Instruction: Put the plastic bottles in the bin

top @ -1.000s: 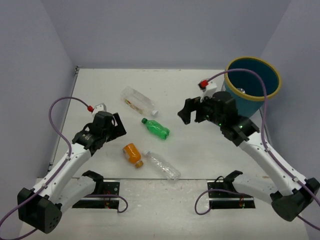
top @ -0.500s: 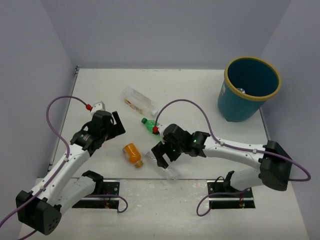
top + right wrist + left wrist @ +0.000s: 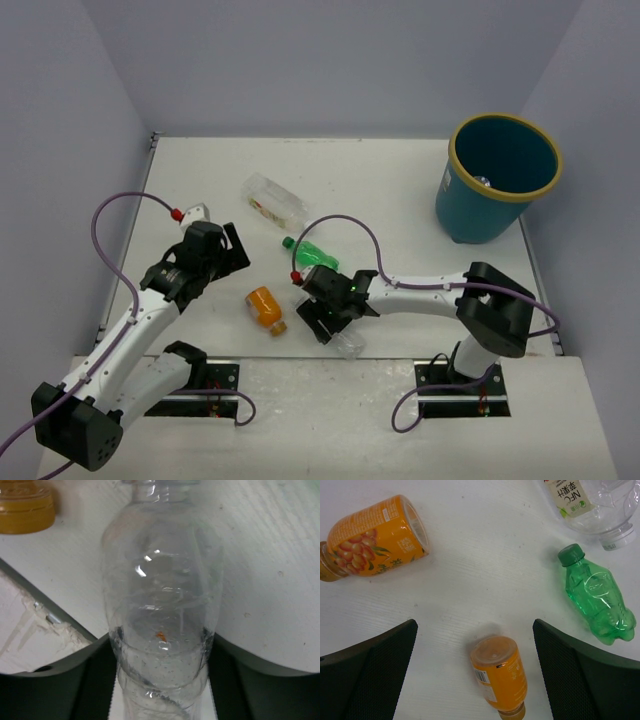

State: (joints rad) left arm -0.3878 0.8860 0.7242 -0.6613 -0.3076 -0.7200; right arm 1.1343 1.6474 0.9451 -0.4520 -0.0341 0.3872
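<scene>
At the near table edge, pinch squarely across the belly of the clear bottle flanked by the right gripper, hold impossible to confirm, leave the left gripper spread wide and empty over the orange bottle, then lift high toward the far bin.

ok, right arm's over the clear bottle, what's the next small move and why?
Probably close the right pincer on the clear bottle. Its fingers sit open on either side of the bottle's body, which lies centred between them on the table, so a squeeze should secure it for the lift to the bin.
</scene>
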